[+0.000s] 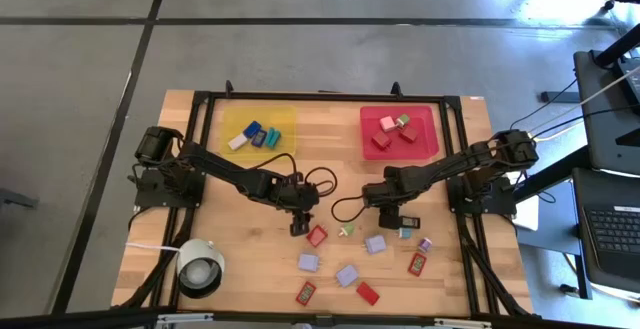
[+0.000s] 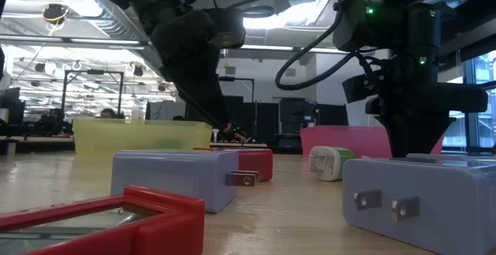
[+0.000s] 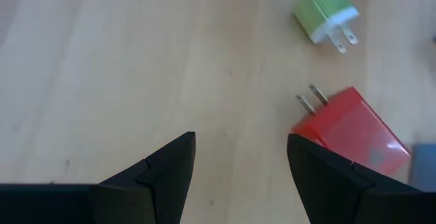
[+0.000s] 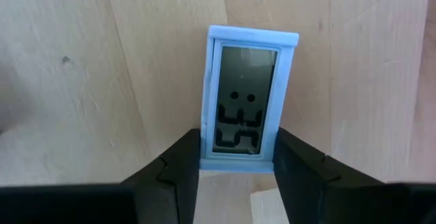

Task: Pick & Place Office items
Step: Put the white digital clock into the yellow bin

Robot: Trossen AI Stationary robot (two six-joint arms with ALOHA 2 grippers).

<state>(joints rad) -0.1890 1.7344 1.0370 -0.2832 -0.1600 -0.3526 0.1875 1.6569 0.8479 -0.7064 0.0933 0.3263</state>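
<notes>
Two grippers work near the middle of the worktop point(image 1: 240, 254). The right gripper point(image 4: 236, 157) has its fingers on both sides of a light blue clock point(image 4: 246, 99) that lies flat on the wood, part open around its lower end. The left gripper point(image 3: 240, 157) is spread and empty above bare wood, just beside a red plug block point(image 3: 351, 134); a green plug block point(image 3: 323, 16) lies further away.
</notes>
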